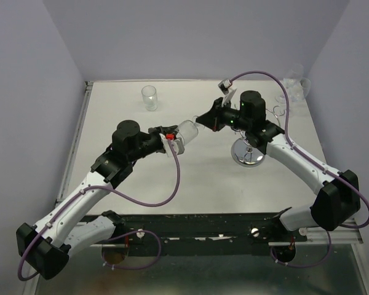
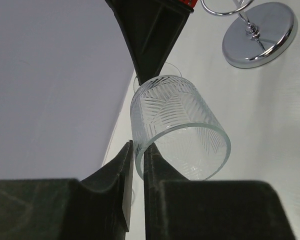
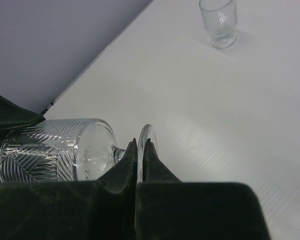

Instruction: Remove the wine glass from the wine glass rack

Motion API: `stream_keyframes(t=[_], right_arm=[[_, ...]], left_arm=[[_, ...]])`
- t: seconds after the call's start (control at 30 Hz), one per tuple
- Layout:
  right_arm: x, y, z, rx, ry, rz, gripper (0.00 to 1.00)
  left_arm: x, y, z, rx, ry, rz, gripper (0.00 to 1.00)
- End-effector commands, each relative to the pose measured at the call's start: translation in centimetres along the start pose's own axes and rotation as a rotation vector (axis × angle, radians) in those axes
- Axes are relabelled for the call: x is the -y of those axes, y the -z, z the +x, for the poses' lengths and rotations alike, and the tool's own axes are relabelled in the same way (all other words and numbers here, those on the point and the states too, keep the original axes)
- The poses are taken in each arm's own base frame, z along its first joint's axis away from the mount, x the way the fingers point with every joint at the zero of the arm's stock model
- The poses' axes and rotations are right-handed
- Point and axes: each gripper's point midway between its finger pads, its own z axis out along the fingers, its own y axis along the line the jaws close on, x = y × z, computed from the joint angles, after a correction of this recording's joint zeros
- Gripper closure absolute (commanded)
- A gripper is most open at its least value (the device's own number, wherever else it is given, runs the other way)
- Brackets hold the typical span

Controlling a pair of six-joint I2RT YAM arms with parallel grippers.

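The wine glass (image 1: 186,129) hangs on its side in mid-air over the table's centre, off the wine glass rack (image 1: 248,153). My right gripper (image 1: 200,121) is shut on the glass's flat foot (image 3: 149,137), seen edge-on between the fingers. My left gripper (image 1: 175,142) straddles the rim of the cut-pattern bowl (image 2: 177,125), one finger inside and one outside, closed on the glass wall. The rack's chrome disc base (image 2: 260,35) stands to the right, partly under my right arm.
A small footed glass (image 1: 149,97) stands upright at the back left of the table. More clear glassware (image 1: 295,89) sits at the back right corner. Grey walls close the table on the left, back and right.
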Motion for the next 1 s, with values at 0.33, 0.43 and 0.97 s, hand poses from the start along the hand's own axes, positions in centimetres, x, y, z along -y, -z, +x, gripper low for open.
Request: stream_keyframes(t=[0.33, 0.43, 0.97], right_arm=[[-0.6, 0.0, 0.0, 0.019, -0.038, -0.031, 0.30], [-0.3, 0.2, 0.3, 0.017, -0.039, -0.017, 0.21], [-2.0, 5.0, -8.9, 0.195, 0.384, -0.016, 0.17]], left_arm=[[-2.0, -1.1, -0.6, 0.032, -0.026, -0.123, 1.00], [-2.7, -1.2, -0.6, 0.029, -0.015, -0.159, 1.00], [1.2, 1.6, 7.8, -0.400, 0.182, 0.052, 1.00]])
